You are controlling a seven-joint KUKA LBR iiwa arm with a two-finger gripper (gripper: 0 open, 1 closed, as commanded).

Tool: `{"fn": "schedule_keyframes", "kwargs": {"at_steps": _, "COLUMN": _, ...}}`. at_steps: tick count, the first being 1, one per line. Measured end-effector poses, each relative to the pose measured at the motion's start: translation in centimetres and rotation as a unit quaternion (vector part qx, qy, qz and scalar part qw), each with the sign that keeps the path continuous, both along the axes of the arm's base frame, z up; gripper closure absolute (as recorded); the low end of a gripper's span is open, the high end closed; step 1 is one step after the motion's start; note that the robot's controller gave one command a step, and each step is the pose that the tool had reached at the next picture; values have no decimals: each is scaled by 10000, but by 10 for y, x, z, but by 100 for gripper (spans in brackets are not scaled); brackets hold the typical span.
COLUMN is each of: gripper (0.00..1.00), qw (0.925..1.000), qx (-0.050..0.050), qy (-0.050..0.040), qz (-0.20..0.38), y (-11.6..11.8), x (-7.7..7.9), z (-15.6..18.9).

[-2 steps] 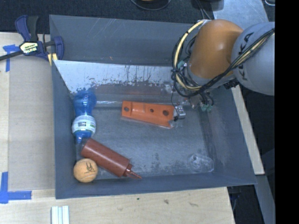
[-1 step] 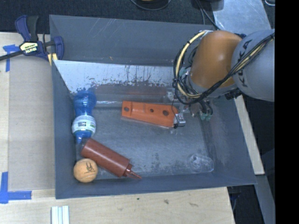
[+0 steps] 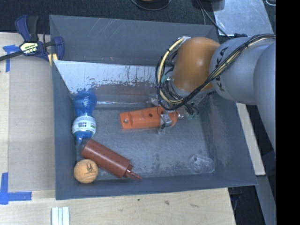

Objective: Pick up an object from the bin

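In the camera view, the arm comes in from the right of the frame, and the gripper (image 3: pixel 164 118) is low in the middle of the grey bin (image 3: pixel 225 168), right at the right end of an oblong orange block (image 3: pixel 139 120) lying on the floor. I cannot tell whether the gripper is spread or pinching the block. At lower left, close together, lie a blue bottle (image 3: pixel 84 118), a brown-red tube (image 3: pixel 107 159) and a small wooden ball (image 3: pixel 86 171).

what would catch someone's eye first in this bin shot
The big arm with its orange cover reaches in from the right, its claw down at the right end of an orange block in the middle of the bin. On the left lie a blue bottle, a reddish-brown bottle and a tan ball.
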State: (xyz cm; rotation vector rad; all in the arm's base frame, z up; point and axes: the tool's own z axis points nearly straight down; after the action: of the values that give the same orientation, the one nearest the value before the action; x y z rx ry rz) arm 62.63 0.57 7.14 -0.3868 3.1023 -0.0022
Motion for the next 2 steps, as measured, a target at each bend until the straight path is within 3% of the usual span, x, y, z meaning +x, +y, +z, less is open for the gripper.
{"fn": "schedule_keyframes", "kwargs": {"at_steps": 1, "gripper": 100, "qw": 10000, "qx": 0, "qy": -1, "qz": 0, "y": 0, "x": 0, "z": 0}}
{"fn": "schedule_keyframes", "kwargs": {"at_steps": 2, "gripper": 100, "qw": 9999, "qx": 3, "qy": -18, "qz": -103, "y": -7, "x": -15, "z": 67}}
